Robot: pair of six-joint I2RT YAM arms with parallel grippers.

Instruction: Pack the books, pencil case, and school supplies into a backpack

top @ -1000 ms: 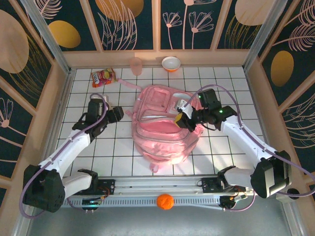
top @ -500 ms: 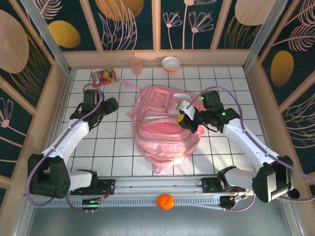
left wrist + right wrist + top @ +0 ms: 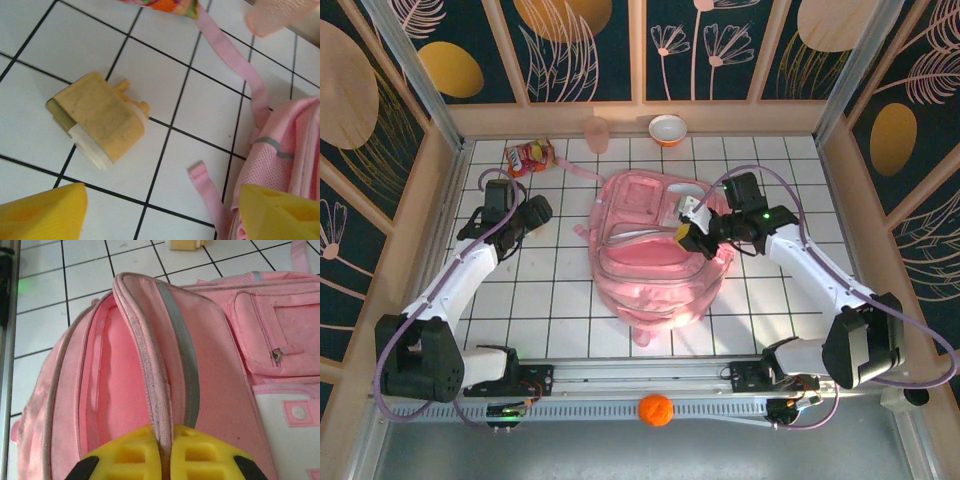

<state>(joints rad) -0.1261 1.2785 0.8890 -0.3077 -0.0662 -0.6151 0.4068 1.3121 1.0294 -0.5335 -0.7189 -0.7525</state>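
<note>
The big pink backpack point(image 3: 650, 265) lies flat in the middle of the table, its main compartment unzipped and showing pink lining point(image 3: 115, 390). My right gripper point(image 3: 687, 233) point(image 3: 164, 440) is shut on the zipped rim of that opening and holds the flap up. My left gripper point(image 3: 535, 213) point(image 3: 160, 215) hovers open over the tiles left of the backpack. Just beyond its fingers lies one of the school supplies, a tan-yellow blocky piece point(image 3: 100, 120) with a white end. The books and the pencil case are out of view.
A red-orange snack packet point(image 3: 528, 156) lies at the back left, with a pink cup point(image 3: 596, 133) and a white-orange bowl point(image 3: 667, 128) along the back wall. Loose pink straps point(image 3: 235, 65) trail over the tiles. An orange ball point(image 3: 656, 410) sits by the front rail.
My left gripper has moved back and to the left, away from the backpack, and its jaws have widened. My right gripper has drawn the backpack's rim a little toward the back.
</note>
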